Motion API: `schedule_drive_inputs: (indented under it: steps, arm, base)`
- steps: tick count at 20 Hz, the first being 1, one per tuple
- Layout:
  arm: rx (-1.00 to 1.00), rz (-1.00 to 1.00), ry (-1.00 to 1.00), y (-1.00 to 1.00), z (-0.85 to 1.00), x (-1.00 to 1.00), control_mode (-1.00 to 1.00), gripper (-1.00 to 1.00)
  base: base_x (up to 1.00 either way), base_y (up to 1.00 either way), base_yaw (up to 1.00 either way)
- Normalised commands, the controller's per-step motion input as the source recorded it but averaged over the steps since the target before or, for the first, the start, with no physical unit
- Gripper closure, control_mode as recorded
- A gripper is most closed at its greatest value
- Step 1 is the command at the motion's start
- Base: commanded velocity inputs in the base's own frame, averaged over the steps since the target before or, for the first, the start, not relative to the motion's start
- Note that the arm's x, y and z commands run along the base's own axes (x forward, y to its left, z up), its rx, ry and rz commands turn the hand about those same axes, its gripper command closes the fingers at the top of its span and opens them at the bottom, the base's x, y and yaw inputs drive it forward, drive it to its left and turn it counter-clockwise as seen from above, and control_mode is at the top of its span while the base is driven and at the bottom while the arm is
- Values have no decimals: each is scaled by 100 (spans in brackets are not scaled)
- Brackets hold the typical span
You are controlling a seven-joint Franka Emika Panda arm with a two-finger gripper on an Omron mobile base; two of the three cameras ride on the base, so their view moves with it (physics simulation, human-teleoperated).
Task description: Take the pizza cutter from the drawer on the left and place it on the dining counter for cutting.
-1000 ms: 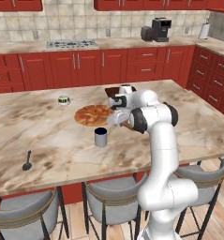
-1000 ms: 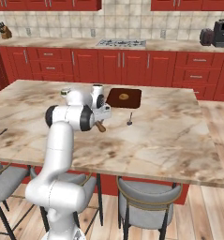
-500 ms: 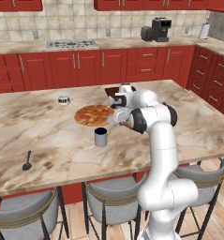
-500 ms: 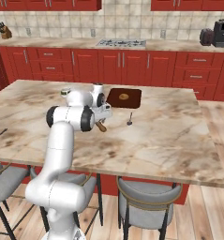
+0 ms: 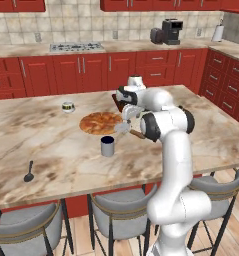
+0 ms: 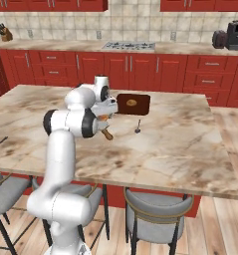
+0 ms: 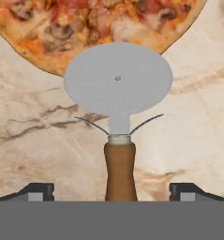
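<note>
The pizza cutter (image 7: pixel 118 101) is seen at the centre of the hand view, lying flat on the marbled surface (image 7: pixel 193 122), its grey wheel overlapping the pizza (image 7: pixel 92 26) edge at the top. The pincer (image 7: pixel 112 191) is spread wide, its tips well apart from the brown handle at the bottom.

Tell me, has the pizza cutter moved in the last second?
No. The pizza cutter lies in the same spot beside the pizza, just past the grey cup, in both base views.
</note>
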Motion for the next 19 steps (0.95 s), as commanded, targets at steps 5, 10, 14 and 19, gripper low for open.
schedule_drive_inputs:
  steps: [5, 10, 14, 19]
  arm:
    - [-1, -4, -12, 8, 96, -90, -100, -100]
    - [0, -6, -13, 1, 60, -100, -100, -100]
    - [0, -5, -15, 0, 30, -100, -100, -100]
    - [0, -7, -7, 0, 10, -100, -100, -100]
  base:
    - [0, 0, 0]
    - [0, 0, 0]
    - [0, 0, 0]
    - [0, 0, 0]
